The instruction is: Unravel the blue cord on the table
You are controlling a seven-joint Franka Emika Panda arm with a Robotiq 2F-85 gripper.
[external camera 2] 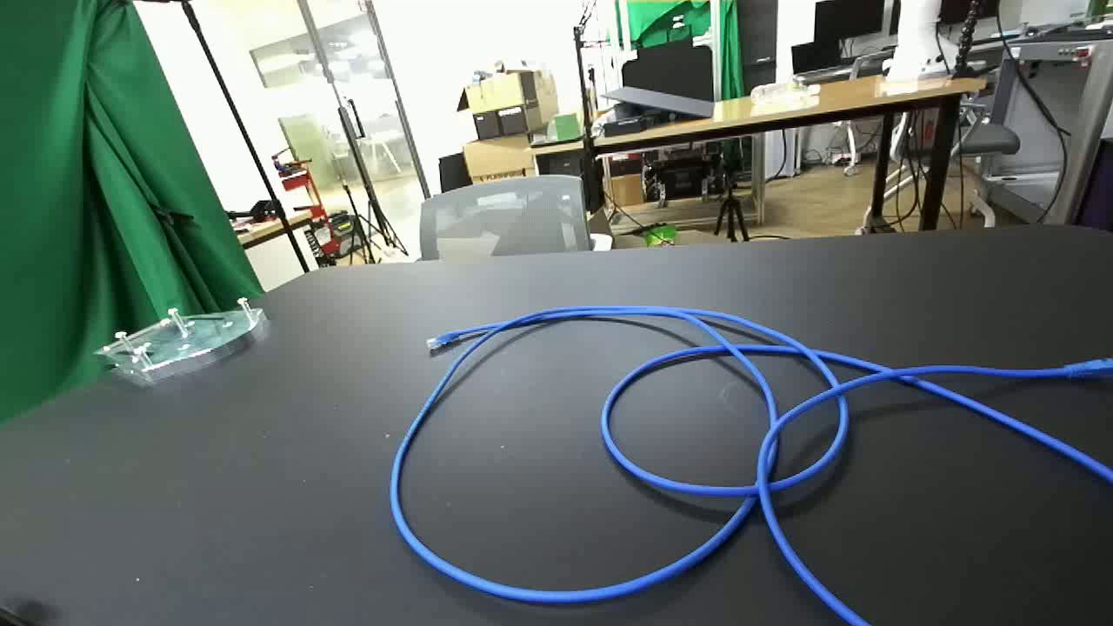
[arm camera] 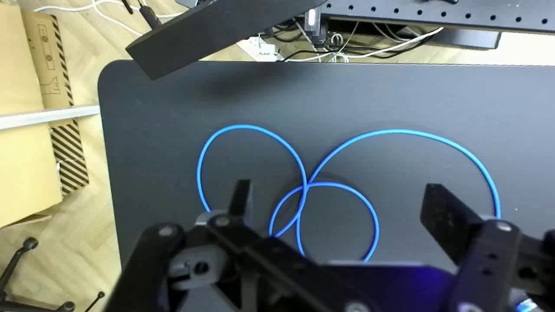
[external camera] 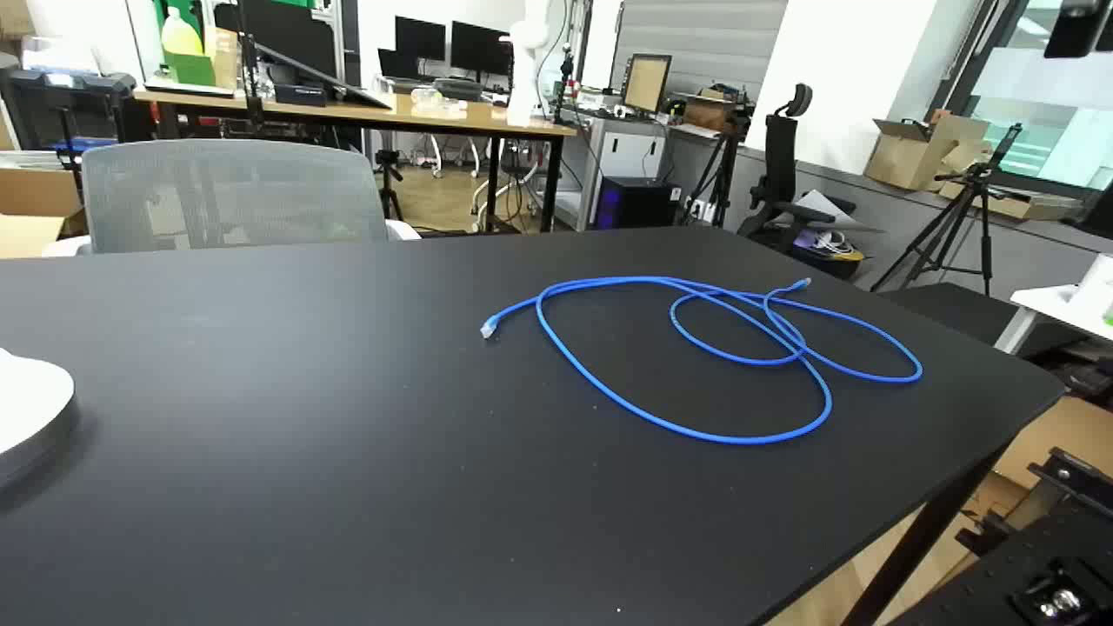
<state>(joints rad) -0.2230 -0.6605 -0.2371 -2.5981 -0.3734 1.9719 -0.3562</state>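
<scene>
One blue cord (arm camera: pixel 306 185) lies near a corner of the desk (external camera: pixel 348 435), in wrist view partly behind one empty, wide-spread claw (arm camera: pixel 340 199), and one grey chair (external camera: pixel 239 196) beyond an edge.

A slim blue Ethernet cable (external camera: pixel 801 350) lies in loose, crossing loops on a matte black table (external camera: pixel 348 452) with rounded corners. In an exterior view, one clear-tipped plug (external camera: pixel 488 330) sits well in from the edges; the other plug (external camera: pixel 806 282) lies near the right edge.
</scene>
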